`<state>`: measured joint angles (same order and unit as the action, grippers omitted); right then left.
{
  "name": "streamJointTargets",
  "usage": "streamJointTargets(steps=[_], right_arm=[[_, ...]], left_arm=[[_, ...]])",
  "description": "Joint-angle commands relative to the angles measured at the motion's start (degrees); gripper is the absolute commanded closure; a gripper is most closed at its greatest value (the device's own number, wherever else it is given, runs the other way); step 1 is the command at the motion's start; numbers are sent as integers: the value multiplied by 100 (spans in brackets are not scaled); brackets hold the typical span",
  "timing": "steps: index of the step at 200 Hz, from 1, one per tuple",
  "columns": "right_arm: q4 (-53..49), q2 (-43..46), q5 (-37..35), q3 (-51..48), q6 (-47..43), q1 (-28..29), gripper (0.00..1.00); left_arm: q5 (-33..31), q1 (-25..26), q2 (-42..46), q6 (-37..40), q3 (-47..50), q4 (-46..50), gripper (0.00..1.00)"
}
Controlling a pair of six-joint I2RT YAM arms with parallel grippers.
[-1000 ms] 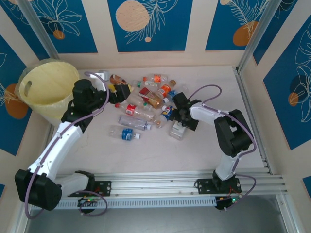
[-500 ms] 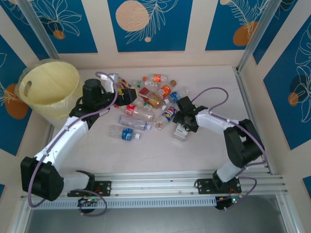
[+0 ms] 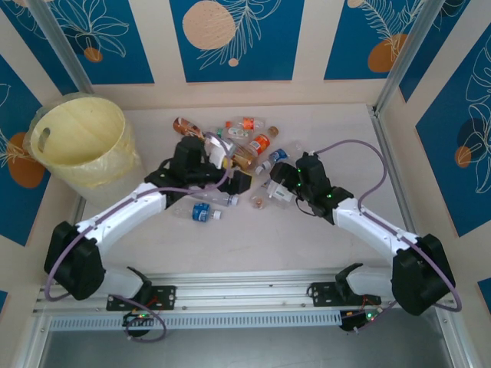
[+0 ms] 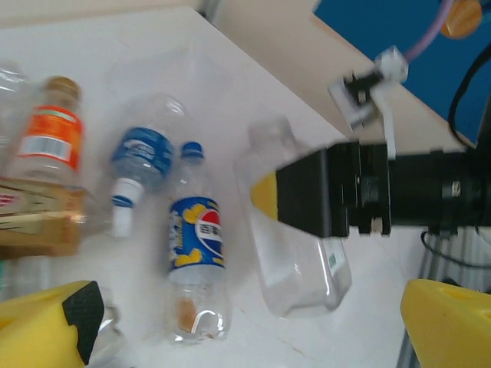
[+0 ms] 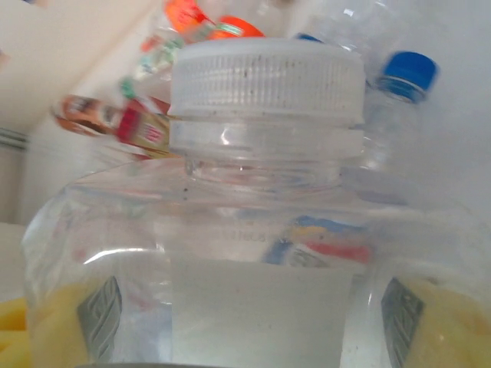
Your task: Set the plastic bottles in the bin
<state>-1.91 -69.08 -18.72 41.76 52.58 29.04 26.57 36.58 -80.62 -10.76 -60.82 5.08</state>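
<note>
1. Up at ten o'clock on the table [image 3: 253, 238], the bin [image 3: 92, 172] is standing upright with its mouth open, well apart from both arms.
2. I'm seeing the plastic bottles [image 3: 244, 146] lying in a loose heap toward twelve o'clock from the table's middle. One blue-label stray [image 3: 201, 212] is lying on the table at six o'clock of that heap.
3. I'm hovering my left gripper [image 3: 234, 172] over the heap's near edge. On the left wrist camera its yellow fingers [image 4: 46, 330] are sitting in the two bottom corners, spread as wide as they go and holding nothing.
4. Between those fingers a Pepsi bottle [image 4: 197, 238] is lying flat, blue cap pointing to twelve o'clock. A blue-band bottle [image 4: 142, 156] is lying at its ten o'clock with its white cap toward six, and an orange-label bottle [image 4: 52, 142] is further out toward nine.
5. At three o'clock of the heap my right gripper [image 3: 282, 186] is gripping a wide clear bottle [image 5: 253, 230] with a ribbed white cap. Its fingers [image 5: 31, 330] are standing mostly open, with the pads looking pressed to both sides.
6. I'm holding that bottle off the table.
7. The wide clear bottle is held up off the table beside the Pepsi bottle, at its three o'clock on the left wrist camera.
</note>
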Motion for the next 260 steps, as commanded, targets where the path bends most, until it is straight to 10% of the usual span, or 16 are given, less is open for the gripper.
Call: streamJointTargets(steps=[1, 142, 260], right_arm=[[1215, 182, 462, -151, 315, 32, 24], [1939, -158, 1250, -10, 736, 214, 24], [1223, 462, 1518, 184, 162, 149, 2]], left_arm=[[-366, 408, -302, 687, -417, 586, 0], [-681, 752, -1099, -196, -578, -342, 15], [-1354, 729, -809, -422, -248, -639, 77]])
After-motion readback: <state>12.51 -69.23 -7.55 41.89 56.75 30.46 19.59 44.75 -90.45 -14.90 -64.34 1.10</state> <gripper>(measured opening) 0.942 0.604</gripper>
